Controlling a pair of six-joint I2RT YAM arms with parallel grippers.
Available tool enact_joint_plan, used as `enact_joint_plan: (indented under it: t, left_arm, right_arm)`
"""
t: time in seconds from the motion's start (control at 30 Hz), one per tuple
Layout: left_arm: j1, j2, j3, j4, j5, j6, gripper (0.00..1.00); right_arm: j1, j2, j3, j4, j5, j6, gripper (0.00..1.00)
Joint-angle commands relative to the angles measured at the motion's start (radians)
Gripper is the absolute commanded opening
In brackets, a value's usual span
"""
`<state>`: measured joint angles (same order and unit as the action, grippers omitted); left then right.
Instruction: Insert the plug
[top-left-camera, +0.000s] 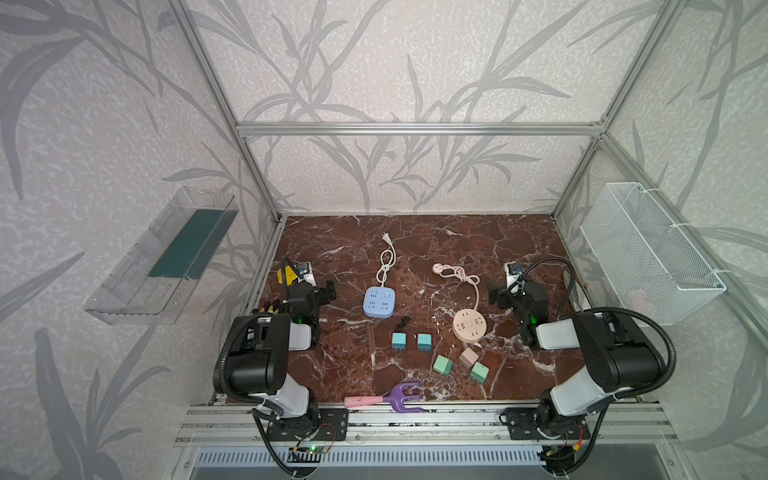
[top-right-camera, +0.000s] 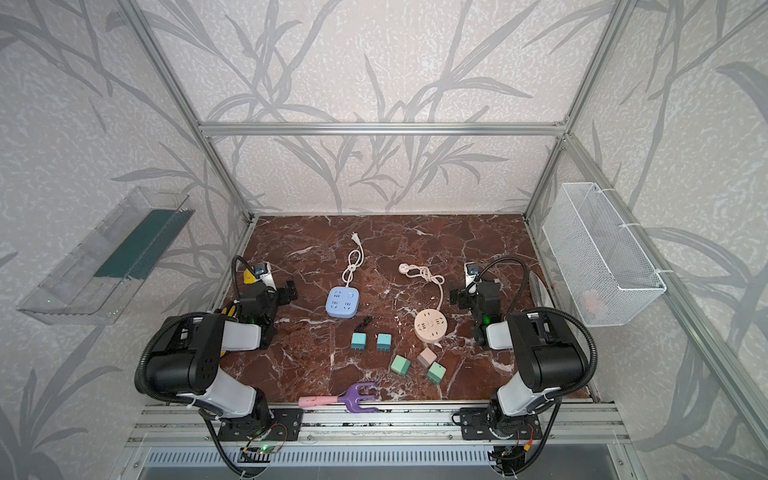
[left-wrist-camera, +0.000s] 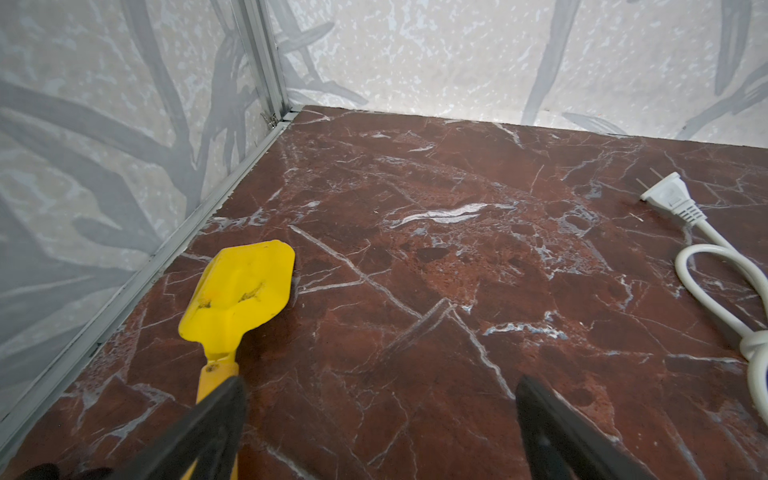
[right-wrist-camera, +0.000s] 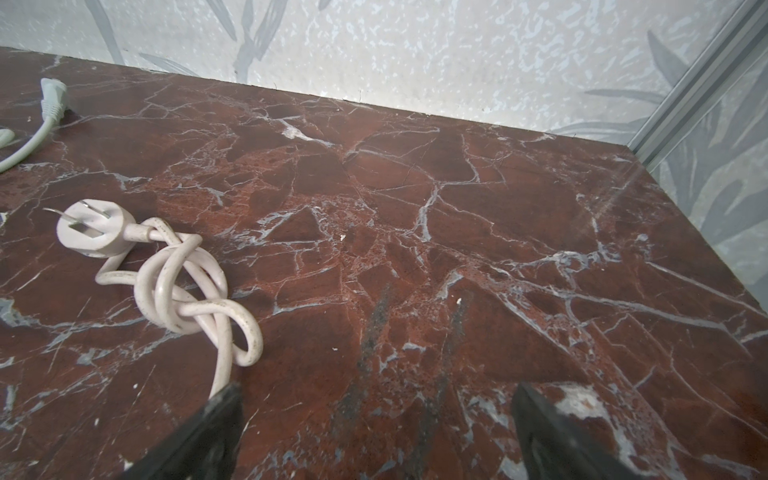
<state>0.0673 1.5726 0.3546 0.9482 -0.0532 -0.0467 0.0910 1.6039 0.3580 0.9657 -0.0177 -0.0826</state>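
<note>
In both top views a blue square power strip lies mid-table, its white corded plug behind it. A pink round power strip lies to its right, with its knotted cord and plug. Two teal plug cubes lie prongs toward the front. Two green cubes and a pink cube sit further right. My left gripper and right gripper hover open and empty at the sides.
A yellow scoop lies under the left gripper by the left wall. A purple rake with a pink handle rests at the front edge. A small black clip lies near the teal cubes. A wire basket hangs on the right wall.
</note>
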Motion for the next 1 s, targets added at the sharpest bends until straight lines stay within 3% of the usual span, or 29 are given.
enact_joint_plan:
  t: [0.0, 0.1, 0.2, 0.27, 0.3, 0.37, 0.4, 0.5, 0.63, 0.73, 0.97]
  left_arm:
    - [-0.005, -0.044, 0.054, -0.089, 0.033, 0.015, 0.99]
    - [-0.013, -0.167, 0.143, -0.387, -0.011, 0.004, 0.99]
    - [-0.052, -0.240, 0.106, -0.340, -0.079, 0.031, 0.99]
    - [-0.063, -0.300, 0.102, -0.333, -0.172, -0.057, 0.99]
    - [-0.063, -0.331, 0.129, -0.406, -0.201, -0.134, 0.99]
    - [-0.062, -0.365, 0.220, -0.603, -0.235, -0.251, 0.99]
    - [-0.064, -0.371, 0.262, -0.696, -0.229, -0.309, 0.99]
    - [-0.081, -0.369, 0.325, -0.827, -0.048, -0.405, 0.99]
    - [-0.266, -0.370, 0.413, -0.995, -0.067, -0.375, 0.99]
    - [-0.432, -0.412, 0.451, -1.129, -0.080, -0.335, 0.99]
    - [-0.718, -0.516, 0.499, -1.402, -0.023, -0.397, 0.99]
  right_arm:
    - [-0.023, -0.027, 0.020, 0.005, -0.046, 0.021, 0.99]
    - [-0.024, -0.108, 0.058, -0.123, -0.042, 0.023, 0.99]
    - [-0.011, -0.182, 0.131, -0.325, -0.018, 0.005, 0.99]
    - [-0.008, -0.206, 0.251, -0.533, 0.061, 0.090, 0.99]
    - [-0.018, -0.209, 0.320, -0.664, 0.069, 0.180, 0.99]
    - [-0.019, -0.213, 0.417, -0.813, 0.031, 0.212, 0.99]
    - [-0.018, -0.219, 0.457, -0.871, 0.032, 0.239, 0.99]
    - [-0.014, -0.258, 0.505, -0.978, 0.046, 0.298, 0.99]
    - [0.027, -0.343, 0.511, -1.124, 0.027, 0.381, 0.99]
    - [0.114, -0.414, 0.497, -1.244, 0.061, 0.405, 0.99]
    - [0.298, -0.545, 0.490, -1.509, 0.132, 0.529, 0.95]
